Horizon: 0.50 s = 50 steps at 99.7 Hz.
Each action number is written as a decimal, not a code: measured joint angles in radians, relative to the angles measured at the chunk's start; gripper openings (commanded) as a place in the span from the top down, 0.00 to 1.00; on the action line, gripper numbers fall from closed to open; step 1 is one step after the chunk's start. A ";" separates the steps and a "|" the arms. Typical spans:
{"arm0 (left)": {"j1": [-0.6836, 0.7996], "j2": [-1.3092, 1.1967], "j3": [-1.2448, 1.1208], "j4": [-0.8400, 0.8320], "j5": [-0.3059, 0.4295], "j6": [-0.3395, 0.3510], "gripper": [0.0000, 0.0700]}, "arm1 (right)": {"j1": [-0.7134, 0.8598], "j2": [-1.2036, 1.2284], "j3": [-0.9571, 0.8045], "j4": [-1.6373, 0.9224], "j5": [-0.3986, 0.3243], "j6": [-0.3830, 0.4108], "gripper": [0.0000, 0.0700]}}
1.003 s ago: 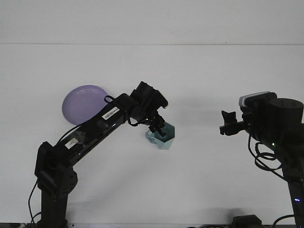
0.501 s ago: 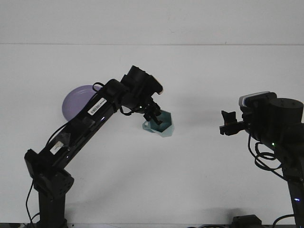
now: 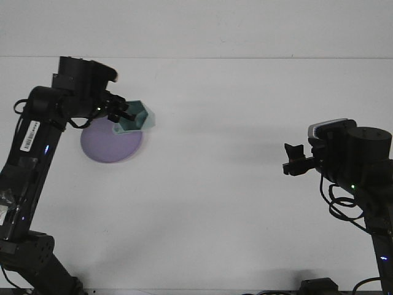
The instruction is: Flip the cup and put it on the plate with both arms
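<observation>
A translucent teal cup (image 3: 136,117) hangs in the air over the right edge of the purple plate (image 3: 107,142). My left gripper (image 3: 123,115) is shut on the cup, holding it tilted, clear of the plate. The left arm reaches up and over from the lower left. My right gripper (image 3: 293,158) hovers at the far right, well away from cup and plate, pointing left; its fingers look close together with nothing between them.
The white table (image 3: 215,184) spreads across the view, with a back edge line near the top. The right arm's bulky wrist and cables (image 3: 356,166) fill the right side.
My left arm swung the cup up and leftward from the table's middle to above the plate's right edge. The right arm stayed still.
</observation>
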 measured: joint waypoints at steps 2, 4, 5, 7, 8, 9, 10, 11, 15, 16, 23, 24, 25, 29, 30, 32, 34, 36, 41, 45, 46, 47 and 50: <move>0.024 0.004 0.000 0.000 0.000 -0.004 0.99 | 0.000 0.000 0.000 0.000 0.000 0.000 0.39; 0.037 0.008 0.000 0.000 0.000 -0.005 0.99 | 0.000 0.000 0.000 0.000 0.000 0.001 0.39; 0.046 0.009 0.000 0.000 0.000 -0.007 0.99 | 0.000 0.000 0.000 0.000 0.000 0.002 0.39; 0.064 0.014 0.000 0.000 0.000 -0.010 0.99 | 0.000 0.000 0.000 0.000 0.000 0.002 0.39; 0.071 0.016 0.000 0.000 0.000 -0.011 0.99 | 0.000 0.000 0.000 0.000 0.000 0.003 0.39; 0.078 0.017 0.000 0.000 0.000 -0.013 0.99 | 0.000 0.000 0.000 0.000 0.000 0.003 0.39; 0.086 0.020 0.000 0.000 0.000 -0.015 0.99 | 0.000 0.000 0.000 0.000 0.000 0.004 0.39; 0.093 0.022 0.000 0.000 0.000 -0.015 0.99 | 0.000 0.000 0.000 0.000 0.000 0.005 0.39; 0.119 0.030 0.000 0.000 0.000 -0.019 0.99 | 0.000 0.000 0.000 0.000 0.000 0.005 0.39; 0.125 0.032 0.000 0.000 0.000 -0.021 0.99 | 0.000 0.000 0.000 0.000 0.000 0.005 0.39; 0.161 0.052 0.000 0.004 0.000 -0.026 0.99 | 0.000 0.000 0.000 0.000 0.000 0.005 0.39; 0.166 0.056 0.000 0.005 0.000 -0.027 0.99 | 0.000 0.000 0.000 0.000 0.000 0.005 0.39; 0.170 0.059 0.000 0.005 0.000 -0.027 0.99 | 0.000 0.000 0.000 -0.001 0.000 0.006 0.39; 0.188 0.078 0.000 0.005 0.000 -0.031 0.99 | 0.000 0.000 0.000 -0.002 0.000 0.006 0.39; 0.189 0.080 0.000 0.005 0.000 -0.031 0.99 | 0.001 0.000 0.000 -0.002 0.000 0.006 0.39; 0.195 0.090 0.000 0.005 0.000 -0.032 0.99 | 0.002 0.000 0.000 -0.003 0.000 0.006 0.39; 0.201 0.100 0.000 0.004 0.000 -0.033 0.99 | 0.004 0.000 0.000 -0.004 0.000 0.005 0.39; 0.204 0.111 0.000 0.003 0.000 -0.033 0.99 | 0.007 0.000 0.000 -0.004 0.000 0.006 0.39; 0.212 0.139 0.000 0.003 0.000 -0.034 0.98 | 0.010 0.000 0.000 -0.005 0.000 0.006 0.39; 0.213 0.159 0.000 0.004 0.000 -0.034 0.98 | 0.012 0.000 0.000 -0.005 0.000 0.006 0.39; 0.214 0.163 0.000 0.004 0.000 -0.034 0.98 | 0.013 0.000 0.000 -0.006 0.000 0.006 0.39; 0.214 0.168 0.000 0.004 0.000 -0.034 0.99 | 0.013 0.000 0.000 -0.006 0.000 0.006 0.39; 0.214 0.180 0.000 0.005 -0.001 -0.034 0.98 | 0.013 0.000 0.000 -0.007 0.000 0.006 0.39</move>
